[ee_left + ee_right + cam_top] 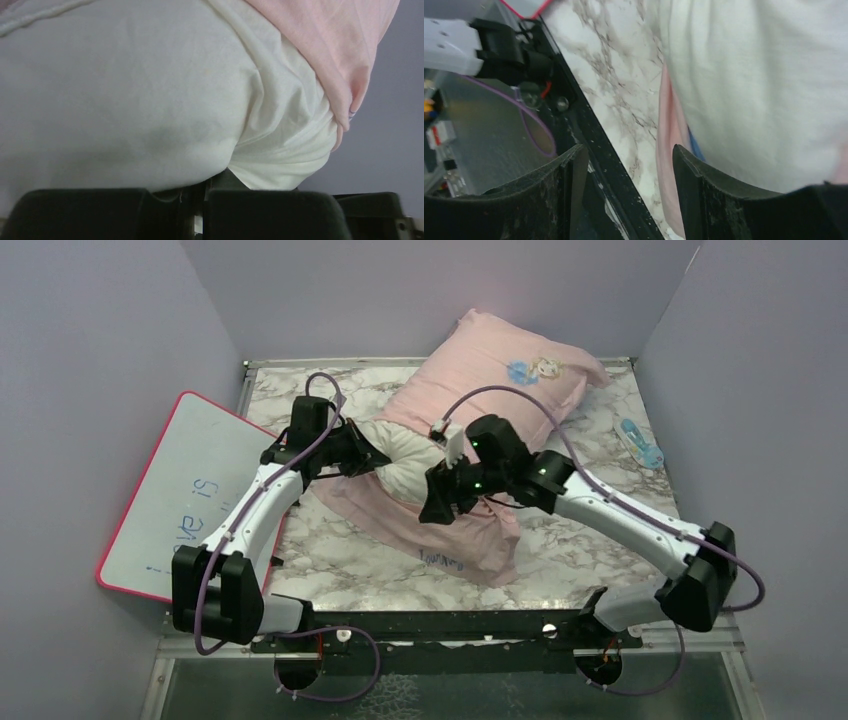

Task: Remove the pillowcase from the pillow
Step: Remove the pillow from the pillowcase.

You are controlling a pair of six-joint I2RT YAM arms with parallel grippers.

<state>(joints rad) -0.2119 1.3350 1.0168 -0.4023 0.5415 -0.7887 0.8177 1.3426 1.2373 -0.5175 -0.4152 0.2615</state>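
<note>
The pink pillowcase lies slantwise from the back right towards the table's middle, a small princess print on top. Out of its open end bulges the white pillow. My left gripper is shut on that bare white end; the left wrist view shows the pillow filling the frame, its cloth pinched at my left gripper, and the pillowcase pulled back at the upper right. My right gripper hovers open over the case's loose end. Nothing sits in the right gripper; the pillowcase hem and the pillow lie beside its right finger.
A red-edged whiteboard leans at the left of the marble table. A small blue object lies at the right edge. A black rail runs along the near edge. Grey walls close in on three sides.
</note>
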